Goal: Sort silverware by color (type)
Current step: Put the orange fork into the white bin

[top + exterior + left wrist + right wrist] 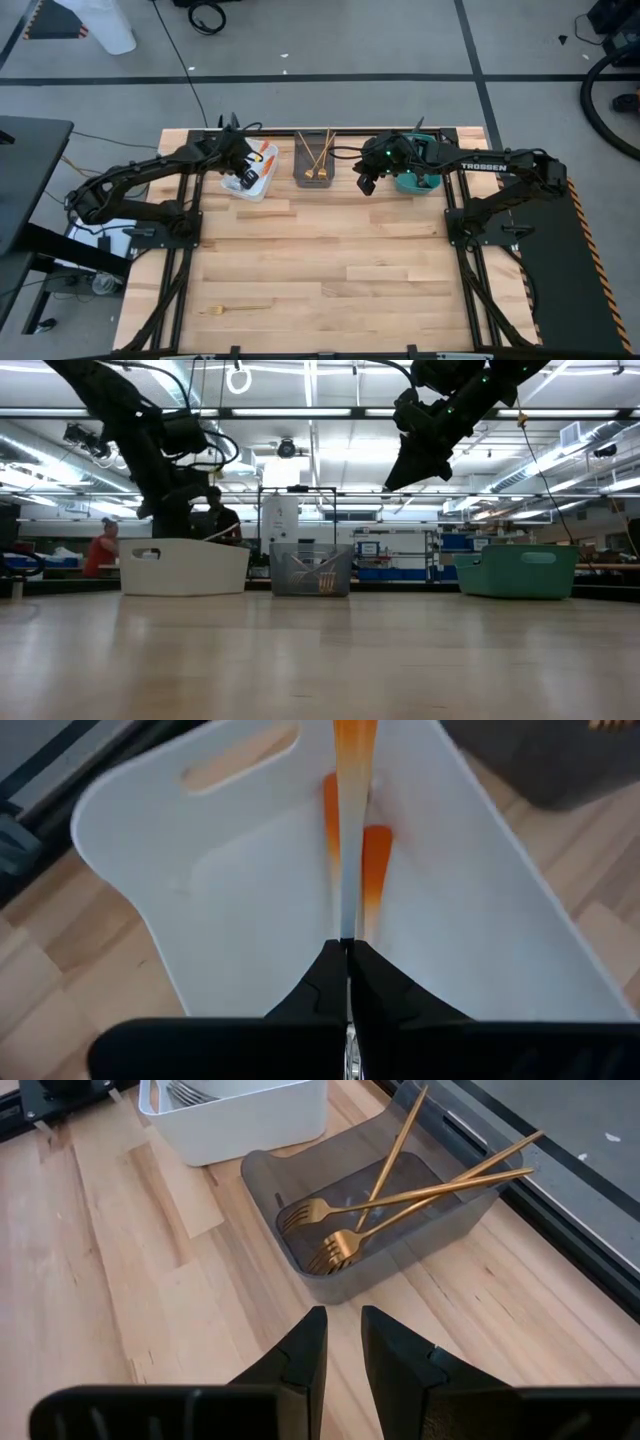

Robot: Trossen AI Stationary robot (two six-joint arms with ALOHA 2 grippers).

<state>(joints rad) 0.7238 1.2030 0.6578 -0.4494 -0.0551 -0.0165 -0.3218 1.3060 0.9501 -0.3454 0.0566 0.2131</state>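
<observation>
In the left wrist view my left gripper (347, 946) is shut on an orange-handled utensil (352, 780) over the white bin (200, 870). Two more orange pieces (376, 855) lie on that bin's floor. In the high view this gripper (245, 176) sits at the white bin (262, 186). My right gripper (343, 1330) is open and holds nothing. It hovers over bare table near the grey bin (300, 1265), where three gold forks (345, 1245) lean with their handles on the rim. One gold fork (235, 308) lies flat on the table near its near edge. My left gripper pinches the utensil between its two fingertips at the pale silver stretch (346, 910). The utensil runs straight out past the fingers, in line with them, with its orange end (355, 740) farthest away. It is lifted above the floor of the white bin.
The white, grey (314, 166) and teal (415, 184) bins stand in a row at the table's far edge. Silver fork heads show in the white bin (190, 1092). The wooden tabletop (330, 270) is bare in the middle. People show in the room beyond (103, 548).
</observation>
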